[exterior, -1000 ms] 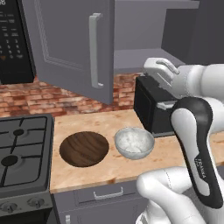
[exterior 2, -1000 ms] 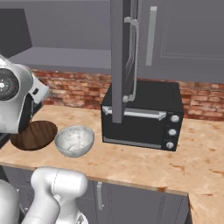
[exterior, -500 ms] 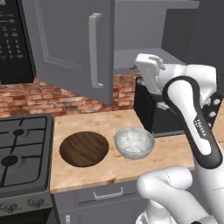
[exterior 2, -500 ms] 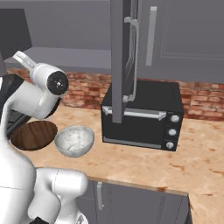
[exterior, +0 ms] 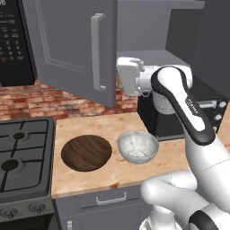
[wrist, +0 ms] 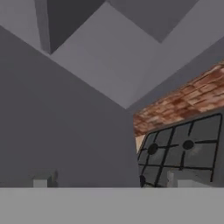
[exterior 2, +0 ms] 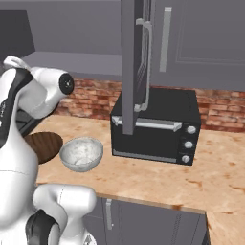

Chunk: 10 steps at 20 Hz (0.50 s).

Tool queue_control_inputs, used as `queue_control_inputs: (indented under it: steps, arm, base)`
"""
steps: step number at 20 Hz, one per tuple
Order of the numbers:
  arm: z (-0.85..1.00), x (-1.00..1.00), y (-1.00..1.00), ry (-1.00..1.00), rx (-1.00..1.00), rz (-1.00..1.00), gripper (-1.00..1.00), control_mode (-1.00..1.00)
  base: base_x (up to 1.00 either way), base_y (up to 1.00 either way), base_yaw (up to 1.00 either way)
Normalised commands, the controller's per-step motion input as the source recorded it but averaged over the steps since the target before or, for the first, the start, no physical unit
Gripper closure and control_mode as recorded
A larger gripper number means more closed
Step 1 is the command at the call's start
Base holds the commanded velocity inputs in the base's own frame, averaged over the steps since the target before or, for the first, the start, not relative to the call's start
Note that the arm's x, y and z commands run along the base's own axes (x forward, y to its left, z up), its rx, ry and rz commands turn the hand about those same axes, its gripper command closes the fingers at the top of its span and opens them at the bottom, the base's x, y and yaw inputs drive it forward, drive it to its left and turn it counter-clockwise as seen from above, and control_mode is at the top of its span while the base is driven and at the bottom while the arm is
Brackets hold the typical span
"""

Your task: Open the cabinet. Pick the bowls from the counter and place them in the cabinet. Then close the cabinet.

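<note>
Beside the open cabinet (exterior: pixel 72 49) door, the gripper (exterior: pixel 127 75) is raised; its grip cannot be told. Both bowls (exterior: pixel 137 146) are left on the counter (exterior: pixel 170 155).

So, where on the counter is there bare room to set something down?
Bare counter runs in front of the black oven and to its right, toward the brick wall. A thin strip lies before both bowls. It is crowded between stove and oven: the brown bowl and the white bowl sit almost side by side.
</note>
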Motion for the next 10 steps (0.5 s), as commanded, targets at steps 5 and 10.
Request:
queue_control_inputs:
  steps: [5, 10]
  arm:
    - [0.0, -0.03, 0.74, 0.03, 0.0, 0.27, -1.0, -1.0]
    - [0.0, -0.36, 0.64, 0.0, 0.0, 0.28, -1.0, -1.0]
  base:
    - [0.0, 0.0, 0.0]
    - [0.0, 0.0, 0.0]
